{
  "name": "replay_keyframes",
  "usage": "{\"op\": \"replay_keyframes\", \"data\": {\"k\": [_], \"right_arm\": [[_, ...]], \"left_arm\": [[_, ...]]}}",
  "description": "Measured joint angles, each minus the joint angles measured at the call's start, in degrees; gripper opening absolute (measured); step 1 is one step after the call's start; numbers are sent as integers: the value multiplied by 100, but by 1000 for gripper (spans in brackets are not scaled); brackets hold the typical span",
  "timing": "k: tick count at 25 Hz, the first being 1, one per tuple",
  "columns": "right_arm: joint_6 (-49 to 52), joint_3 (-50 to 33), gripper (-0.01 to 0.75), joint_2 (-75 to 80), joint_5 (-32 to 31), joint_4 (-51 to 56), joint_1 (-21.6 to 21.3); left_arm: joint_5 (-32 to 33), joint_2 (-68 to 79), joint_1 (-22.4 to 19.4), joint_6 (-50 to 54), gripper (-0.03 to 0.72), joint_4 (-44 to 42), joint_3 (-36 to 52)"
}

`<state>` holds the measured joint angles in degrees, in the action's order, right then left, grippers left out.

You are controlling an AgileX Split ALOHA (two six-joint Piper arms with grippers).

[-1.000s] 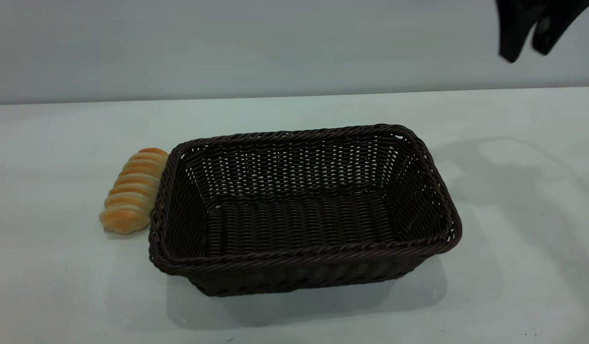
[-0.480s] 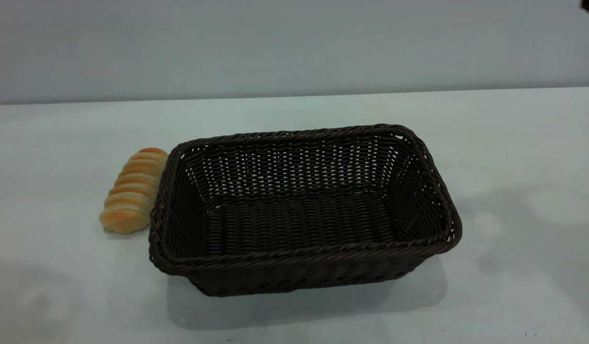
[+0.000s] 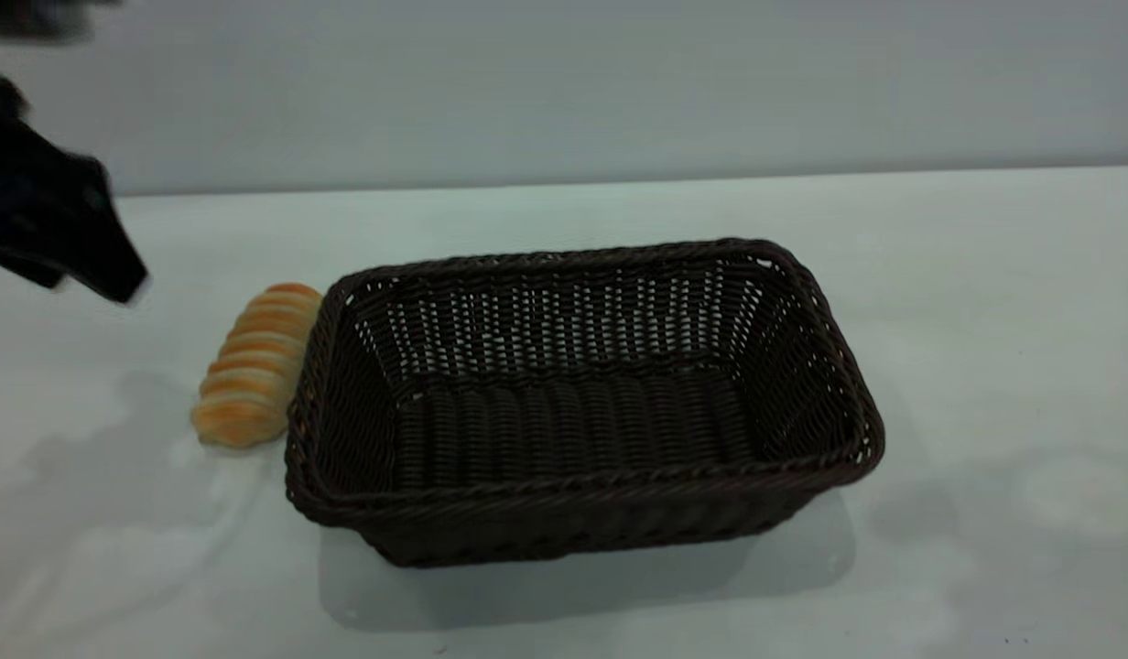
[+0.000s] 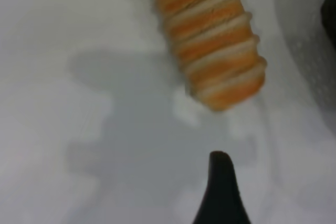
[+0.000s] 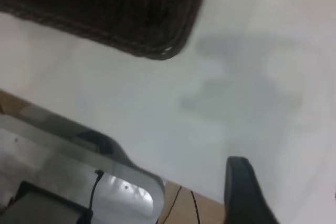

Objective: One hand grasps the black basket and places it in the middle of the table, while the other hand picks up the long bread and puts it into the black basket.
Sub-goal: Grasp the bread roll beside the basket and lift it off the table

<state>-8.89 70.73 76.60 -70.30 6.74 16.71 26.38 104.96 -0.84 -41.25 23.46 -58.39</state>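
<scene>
1. Black basket: we take it as our landmark. It stands upright on the surface with nothing inside, its braided rim intact. One corner also shows in the right wrist view.
2. Long bread: it lies flat on the surface against the basket's left short side, just at the rim; we cannot tell whether they touch. In the left wrist view its ridged orange and cream bands are plain.
3. Left gripper: it hangs above the surface, farther left of the basket than the bread and clear of both. Its jaws stand wide open.
4. Right gripper: only one dark fingertip shows, off the basket's corner. Its jaws are part open.
5. Writing: we read no brand, label or lettering on any item.
</scene>
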Motion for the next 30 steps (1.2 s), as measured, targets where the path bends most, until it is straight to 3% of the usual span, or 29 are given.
{"op": "replay_keyframes", "data": {"k": [6,15,19,23,25,30], "right_arm": [[68,-92,435,-75,-2,38,103],[131,-92,435,-82,-2,33,103],[153,-92,435,-82,-2,33,103],[206,-92,435,-82,-2,33,103],[245,-92,435,-82,-6,33,103],[248,-92,435,-82,-13,33,103]], "left_arm": [[-250,1198,105,-1354,590,632,-509],[-1102,2079,129,-1614,557,711,-597],[-1178,2228,129,-1700,439,758,-612],[-1165,2083,133,-1687,176,752,-612],[-1124,1772,133,-1546,87,722,-599],[-911,545,133,-1341,64,727,-599]]}}
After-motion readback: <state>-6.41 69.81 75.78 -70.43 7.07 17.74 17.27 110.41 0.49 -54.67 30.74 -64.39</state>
